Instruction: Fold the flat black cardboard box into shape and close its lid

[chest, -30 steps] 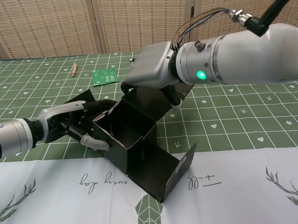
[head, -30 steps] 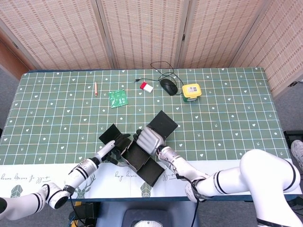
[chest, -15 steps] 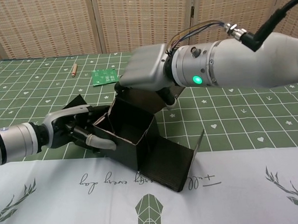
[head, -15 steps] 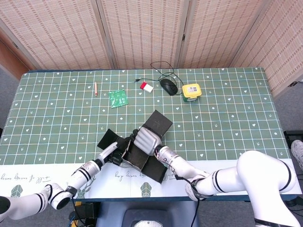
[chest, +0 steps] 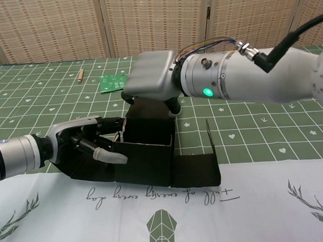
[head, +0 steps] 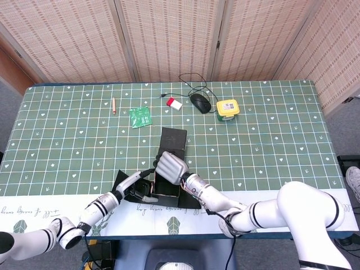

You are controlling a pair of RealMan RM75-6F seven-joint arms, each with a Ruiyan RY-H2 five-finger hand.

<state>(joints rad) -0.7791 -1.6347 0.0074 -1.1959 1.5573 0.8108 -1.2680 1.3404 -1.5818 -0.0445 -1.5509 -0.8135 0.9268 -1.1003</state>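
The black cardboard box (chest: 148, 155) stands partly folded near the table's front edge, with its top open. Its left flap (chest: 82, 166) lies flat and its right flap (chest: 199, 166) is half raised. In the head view the box (head: 169, 190) has its lid (head: 172, 140) stretching away behind it. My left hand (chest: 89, 144) grips the box's left wall, thumb on the front face and fingers hidden inside. My right hand (chest: 151, 78) comes over the back wall and holds it where the lid begins, fingers hidden behind. From above, the left hand (head: 136, 183) and right hand (head: 170, 167) flank the box.
Far back on the green checked cloth lie a pencil (head: 113, 105), a green circuit board (head: 139, 117), a small red and white object (head: 174, 103), a black mouse (head: 201, 102) with its cable, and a yellow box (head: 228, 107). A white runner (chest: 263, 202) covers the front edge.
The box has turned from a diagonal to square with the table edge. Both hands turned with it, and the lid now points straight back.
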